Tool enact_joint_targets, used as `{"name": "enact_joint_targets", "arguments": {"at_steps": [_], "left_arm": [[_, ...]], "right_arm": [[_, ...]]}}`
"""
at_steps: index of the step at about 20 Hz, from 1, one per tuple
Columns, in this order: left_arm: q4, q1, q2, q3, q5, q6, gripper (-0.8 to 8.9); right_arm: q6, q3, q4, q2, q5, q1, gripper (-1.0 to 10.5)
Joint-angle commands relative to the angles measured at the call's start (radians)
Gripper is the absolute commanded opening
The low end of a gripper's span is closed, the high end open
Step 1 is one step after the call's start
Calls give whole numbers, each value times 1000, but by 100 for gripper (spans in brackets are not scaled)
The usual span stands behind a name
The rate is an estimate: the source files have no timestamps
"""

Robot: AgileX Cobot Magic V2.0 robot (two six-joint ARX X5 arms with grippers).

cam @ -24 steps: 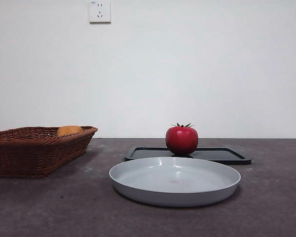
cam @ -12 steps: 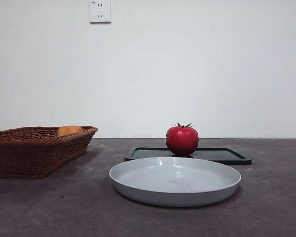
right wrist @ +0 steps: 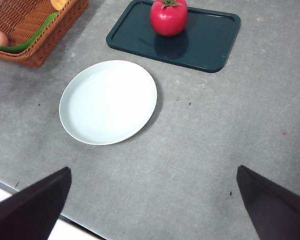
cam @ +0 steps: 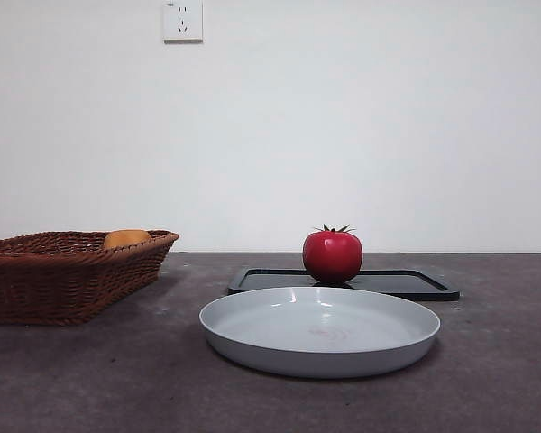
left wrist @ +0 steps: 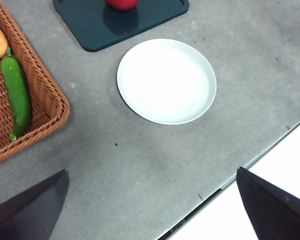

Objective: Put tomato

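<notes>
The red tomato (cam: 333,255) with its green stem stands upright on a dark tray (cam: 406,283) behind a white plate (cam: 319,329). The right wrist view has the tomato (right wrist: 168,17) on the tray (right wrist: 210,40), with the plate (right wrist: 108,101) nearer. In the left wrist view only the tomato's edge (left wrist: 122,4) shows at the frame border. My left gripper (left wrist: 155,205) and my right gripper (right wrist: 152,200) both hang open high above the table's near edge, far from the tomato, with nothing between their jaws. Neither arm appears in the front view.
A brown wicker basket (cam: 68,271) at the left holds an orange fruit (cam: 126,238). A green pepper (left wrist: 17,95) lies inside the basket (left wrist: 52,102). The table's front edge (left wrist: 240,170) runs just below both grippers.
</notes>
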Motion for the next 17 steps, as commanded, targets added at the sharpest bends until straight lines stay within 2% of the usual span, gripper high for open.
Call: {"name": "enact_joint_targets", "arguments": {"at_steps": [1,2,3,4,15,17], "left_arm": [[10,-10,12,6,-6,7,408],[9,-10,12,6,-6,7,149],[12,-10,13,6,-6,5,6],[14,-10,12,6,-6,6,17],[11,-10,12,6,-6,5,15],[11,54,14,6,-5,5,15]], "right_arm": [[12,5,12,4,-2,5,462],[12,5,12,4,-3,5,256],[12,5,12,4,-3,5,41],[12,5,13,4,-2,5,14],[11,5,14,4,2,5,13],[11,5,14,4,1,5,13]]}}
